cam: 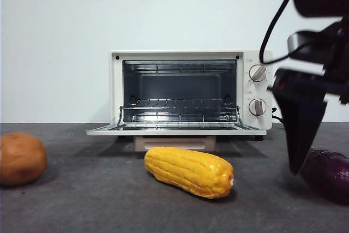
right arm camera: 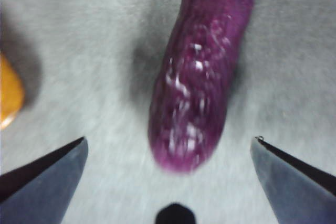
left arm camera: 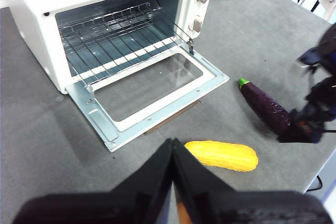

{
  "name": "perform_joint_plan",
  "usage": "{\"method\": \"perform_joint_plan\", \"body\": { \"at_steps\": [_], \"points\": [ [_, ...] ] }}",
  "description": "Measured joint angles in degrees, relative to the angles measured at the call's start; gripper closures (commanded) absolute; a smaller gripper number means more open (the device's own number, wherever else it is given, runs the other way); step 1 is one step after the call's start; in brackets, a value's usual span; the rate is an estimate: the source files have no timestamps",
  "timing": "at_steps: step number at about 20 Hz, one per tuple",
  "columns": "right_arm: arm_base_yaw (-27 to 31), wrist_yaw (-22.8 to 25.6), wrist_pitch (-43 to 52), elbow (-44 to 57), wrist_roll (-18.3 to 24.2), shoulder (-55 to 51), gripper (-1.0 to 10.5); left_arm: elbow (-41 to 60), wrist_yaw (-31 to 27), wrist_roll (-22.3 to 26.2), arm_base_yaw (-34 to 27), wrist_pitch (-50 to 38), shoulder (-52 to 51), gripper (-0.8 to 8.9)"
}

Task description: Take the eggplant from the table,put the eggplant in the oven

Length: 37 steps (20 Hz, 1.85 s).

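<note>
- Approach is the step in hand, by my reading — the right gripper (right arm camera: 168,182) hangs just over the rounded end of the eggplant (right arm camera: 202,72) with its jaws spread wide, one to each side, neither touching it.
- Eggplant lies flat on the table (left arm camera: 47,145), near the right-hand edge and beside the oven's knob end, well apart from the open door (left arm camera: 152,90); nothing has lifted it yet.
- Next move, as I judge it, calls for a drop straight down so the jaws straddle the body, then a close across its width — a grip further up from the tapered tip should slip less.
- Skin is glossy dark purple with pale highlights, long and rounded, with a small green stem cap at the far end; slick-looking, so likely to slide under a light squeeze.
- Table is matte dark grey, felt-like, faintly speckled.
- Oven (cam: 191,91) is cream-white metal, its glass-window door folded down flat and a thin wire rack (cam: 180,105) bare inside.
- Corn cob (cam: 189,171), bumpy yellow, lies in front of the door; a round brown potato (cam: 20,158) sits far off to the other side.
- Left gripper (left arm camera: 172,153) waits high and well back from the corn, jaws pressed together.
</note>
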<state>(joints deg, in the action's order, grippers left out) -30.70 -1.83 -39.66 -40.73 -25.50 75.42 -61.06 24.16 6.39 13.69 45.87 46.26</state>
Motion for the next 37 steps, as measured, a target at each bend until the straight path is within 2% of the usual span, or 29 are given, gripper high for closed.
{"method": "perform_joint_plan", "body": {
  "at_steps": [3,6,8,11,18,20,22,26,31,33,37],
  "points": [
    [-0.50,0.72,2.71,0.04,-1.16,1.79,5.5,0.00,0.00,0.00,0.04,0.00,0.00,8.19],
    [-0.81,2.01,2.62,0.04,-2.16,1.77,7.7,0.00,0.00,0.02,0.04,0.00,0.00,8.19],
    [-0.81,2.56,1.79,0.04,-2.21,1.79,7.7,0.00,0.00,0.00,0.04,-0.02,0.00,8.19],
    [-0.81,2.69,1.66,0.04,-2.23,1.77,9.5,0.00,0.00,0.00,0.04,-0.09,0.00,8.19],
    [-0.81,2.12,1.20,0.04,-1.44,-0.24,9.6,0.00,-0.04,0.02,0.04,-0.22,0.02,8.19],
    [-0.81,-0.46,-1.14,-0.15,-0.57,-4.39,9.6,0.00,-0.17,0.02,0.04,-0.55,0.04,8.19],
    [-0.81,-5.49,-3.96,-1.49,1.01,-9.18,9.6,0.00,-0.20,0.00,0.04,-0.57,0.24,8.19],
    [-0.81,-23.28,-5.40,-5.33,3.74,-15.63,9.6,0.00,-0.20,0.02,0.04,-0.61,0.90,8.19],
    [-0.79,-28.02,0.63,-6.84,3.85,-14.16,9.6,0.00,-0.20,0.00,0.04,-0.52,1.25,8.19],
    [-0.81,-31.26,6.21,-7.23,2.60,-12.02,9.6,0.00,-0.20,0.00,0.04,-0.52,1.25,8.19],
    [-0.83,-32.11,14.58,-9.38,-0.66,-2.99,9.6,0.00,-0.20,0.00,0.04,-0.39,1.25,8.19]
  ]
}}
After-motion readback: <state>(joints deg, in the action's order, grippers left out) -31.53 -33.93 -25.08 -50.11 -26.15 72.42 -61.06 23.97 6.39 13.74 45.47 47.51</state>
